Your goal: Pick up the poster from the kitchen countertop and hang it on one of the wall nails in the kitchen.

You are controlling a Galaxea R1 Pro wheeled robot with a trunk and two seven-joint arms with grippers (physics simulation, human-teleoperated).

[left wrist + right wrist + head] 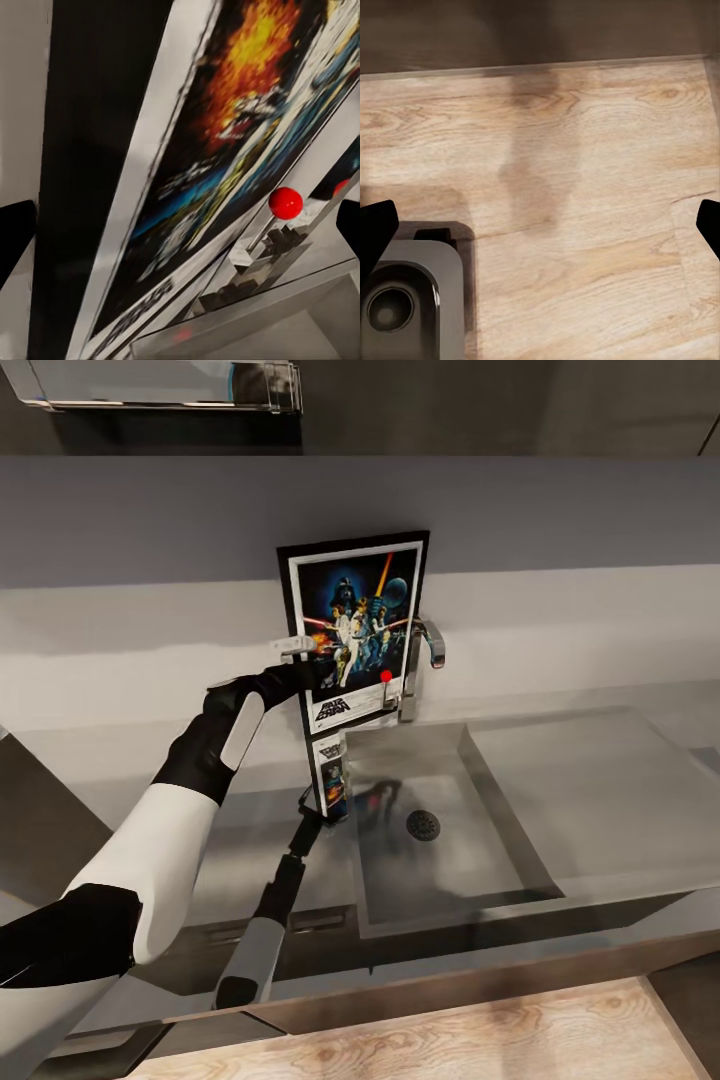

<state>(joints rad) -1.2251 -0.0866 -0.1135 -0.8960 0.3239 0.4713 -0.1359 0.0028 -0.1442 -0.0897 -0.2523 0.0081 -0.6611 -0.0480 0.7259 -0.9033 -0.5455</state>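
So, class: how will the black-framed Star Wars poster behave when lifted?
The black-framed Star Wars poster probably stays stiff: its edges look straight. Standing tall on the glossy grey countertop, it seems apt to tip. Likely light, being thin.

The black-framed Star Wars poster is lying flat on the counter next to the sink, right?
Not flat: the head view shows the black-framed Star Wars poster standing upright against the wall, beside the inset rectangular sink on the glossy grey counter.

Counted around the one inset sink (500,810) in the worktop (620,760): one poster (355,630) at its left rear corner, one chrome tap (420,660) behind it with one red knob (386,676), one round drain (423,824) inside it, and one arm (180,810) reaching beside it.
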